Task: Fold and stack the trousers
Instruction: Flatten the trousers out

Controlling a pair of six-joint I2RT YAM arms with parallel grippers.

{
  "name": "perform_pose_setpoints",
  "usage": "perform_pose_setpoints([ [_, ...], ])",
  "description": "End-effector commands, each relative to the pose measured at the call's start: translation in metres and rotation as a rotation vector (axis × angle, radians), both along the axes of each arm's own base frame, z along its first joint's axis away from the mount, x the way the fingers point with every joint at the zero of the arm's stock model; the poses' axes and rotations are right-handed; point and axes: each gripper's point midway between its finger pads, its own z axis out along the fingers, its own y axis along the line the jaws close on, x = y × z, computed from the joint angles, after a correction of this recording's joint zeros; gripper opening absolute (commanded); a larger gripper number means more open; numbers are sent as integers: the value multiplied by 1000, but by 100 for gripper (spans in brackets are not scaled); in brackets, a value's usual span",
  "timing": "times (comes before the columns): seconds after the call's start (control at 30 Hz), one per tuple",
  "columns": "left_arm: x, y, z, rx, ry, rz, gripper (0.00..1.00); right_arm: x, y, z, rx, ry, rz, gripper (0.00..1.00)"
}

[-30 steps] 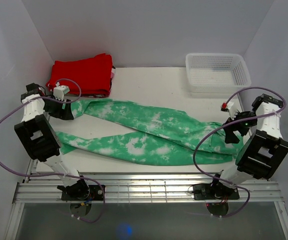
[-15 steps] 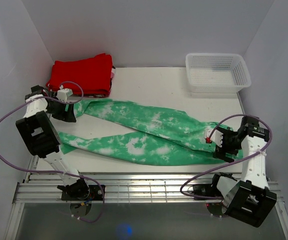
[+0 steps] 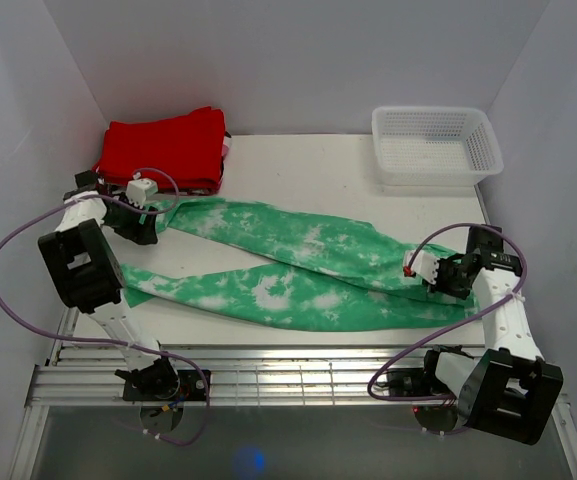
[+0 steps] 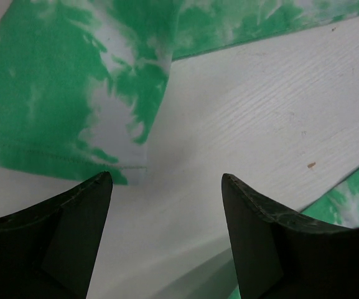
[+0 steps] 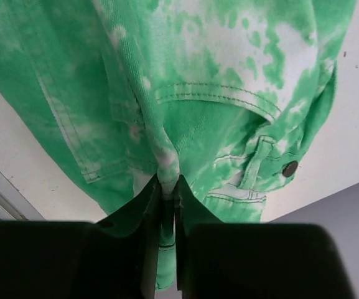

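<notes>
The trousers [image 3: 298, 265], bright green with white tie-dye blotches, lie spread across the table, legs reaching left and the waist at the right. My right gripper [image 3: 446, 280] is shut on a pinched ridge of the waist fabric; in the right wrist view the trousers [image 5: 185, 87] fill the frame and the fold sits between the fingertips of that gripper [image 5: 168, 182], beside a belt loop and a dark button [image 5: 289, 168]. My left gripper [image 3: 146, 226] stands open just over the upper leg's hem; in its own view the gripper [image 4: 167, 180] frames bare table, with the hem [image 4: 73, 162] just beyond the left finger.
A folded red garment [image 3: 168, 148] lies at the back left, close behind the left gripper. A white mesh basket [image 3: 434, 145] stands at the back right. The white table [image 3: 298, 170] ends at a metal rail in front; walls close in on both sides.
My right arm swung down and inward onto the waist end, and its gripper shut on a fold of the fabric. The left gripper edged slightly right along the leg hem, still open.
</notes>
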Motion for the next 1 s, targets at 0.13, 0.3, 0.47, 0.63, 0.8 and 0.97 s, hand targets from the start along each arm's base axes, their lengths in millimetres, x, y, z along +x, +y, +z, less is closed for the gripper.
perform_pose_setpoints([
  [0.13, 32, 0, -39, 174, -41, -92, 78, 34, -7, 35, -1, -131, -72, 8],
  [0.3, 42, 24, -49, 273, -30, -12, 41, 50, -9, 58, 16, -191, -105, 8],
  [0.47, 39, 32, -40, 316, -45, 5, 9, 65, -12, 80, 36, -270, -134, 8],
  [0.63, 44, 37, 24, 214, -108, 79, 0, 76, -26, 98, 46, -330, -187, 8],
  [0.8, 35, 36, 110, 44, -122, 134, 0, 87, -48, 120, 75, -423, -258, 8],
  [0.97, 5, 42, 133, -39, -79, 176, 0, 90, -77, 129, 77, -475, -338, 8],
])
